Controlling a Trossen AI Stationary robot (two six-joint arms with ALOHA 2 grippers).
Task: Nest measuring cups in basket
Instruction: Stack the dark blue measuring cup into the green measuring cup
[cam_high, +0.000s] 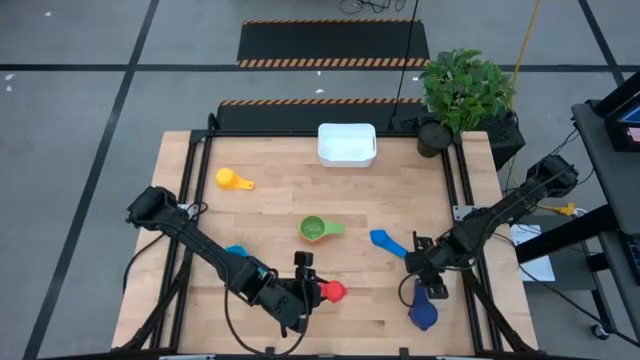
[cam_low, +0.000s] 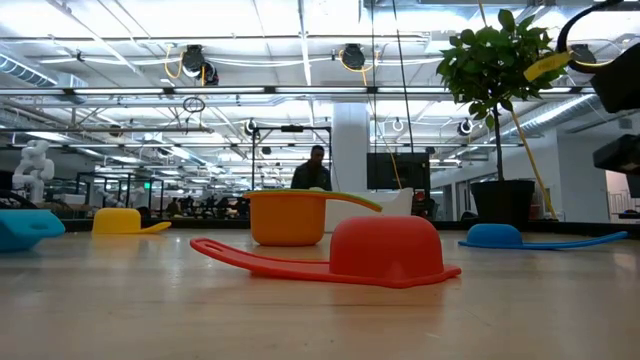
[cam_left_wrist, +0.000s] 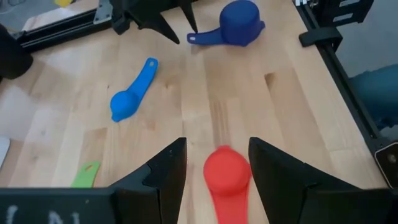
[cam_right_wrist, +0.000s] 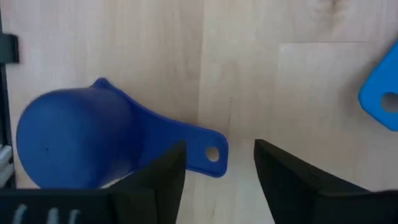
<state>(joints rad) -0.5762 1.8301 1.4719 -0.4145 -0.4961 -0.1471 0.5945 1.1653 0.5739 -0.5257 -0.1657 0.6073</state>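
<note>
Red plastic measuring cup (cam_left_wrist: 227, 174), upturned near the wooden counter's (cam_high: 280, 205) front edge, lies below the left tool's (cam_left_wrist: 217, 163) spread fingers, untouched. Largest, the white rectangular basket (cam_high: 347, 143) sits at the far edge across open boards. Right tool (cam_right_wrist: 219, 163), fingers apart, straddles the dark blue cup's (cam_right_wrist: 74, 140) handle by the right rail.

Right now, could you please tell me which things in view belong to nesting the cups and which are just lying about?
Belongs to the job:
white basket
yellow cup
green cup
light blue cup
dark blue cup
red cup
orange cup

Just lying about:
potted plant
</note>
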